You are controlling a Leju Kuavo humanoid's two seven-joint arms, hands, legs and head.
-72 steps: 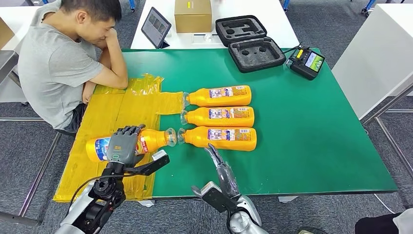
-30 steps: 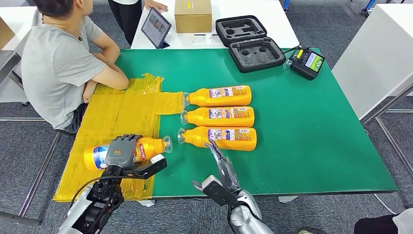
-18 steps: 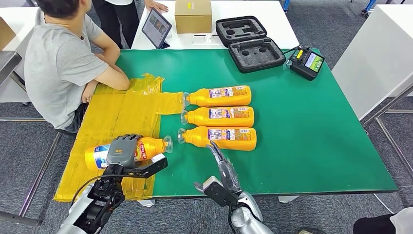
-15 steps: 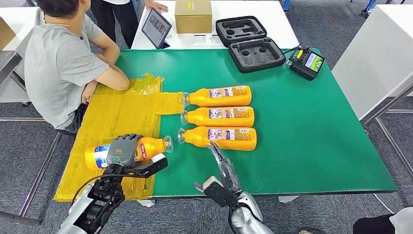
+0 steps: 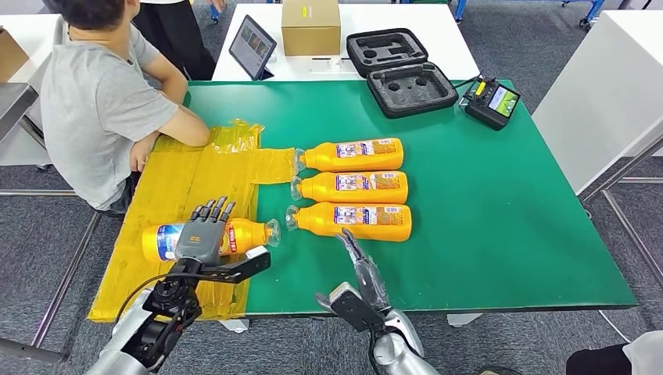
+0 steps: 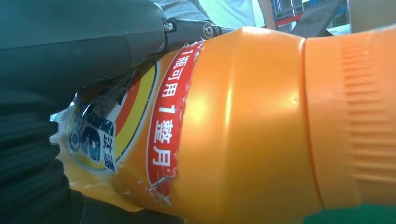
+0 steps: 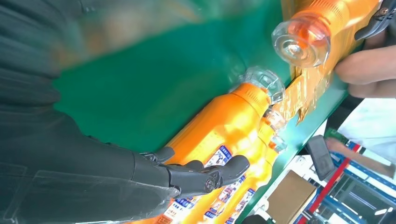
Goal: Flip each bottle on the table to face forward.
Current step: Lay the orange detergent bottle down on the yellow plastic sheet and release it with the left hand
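Three orange bottles lie side by side on the green table (image 5: 485,219): the far one (image 5: 352,154), the middle one (image 5: 352,187) and the near one (image 5: 360,221), caps to the left. A fourth orange bottle (image 5: 249,233) with a blue and red label lies on the yellow sheet (image 5: 176,180). My left hand (image 5: 200,233) rests on top of it, fingers stretched out flat and thumb apart. The left wrist view has this bottle (image 6: 243,126) close against the palm (image 6: 70,42). My right hand (image 5: 356,262) is open, just short of the near bottle, its fingertips (image 7: 219,175) beside that bottle (image 7: 229,126).
A person in a grey shirt (image 5: 102,101) sits at the table's left edge with an arm on the yellow sheet. Another person (image 5: 168,31) stands behind. A black foam case (image 5: 400,70), a controller (image 5: 491,100), a tablet (image 5: 250,44) and a cardboard box (image 5: 309,25) stand at the back.
My left hand's fingers, curled over the bottle before, now stretch out past it. The bottle has shifted slightly. The standing person has moved left. My right hand has barely moved.
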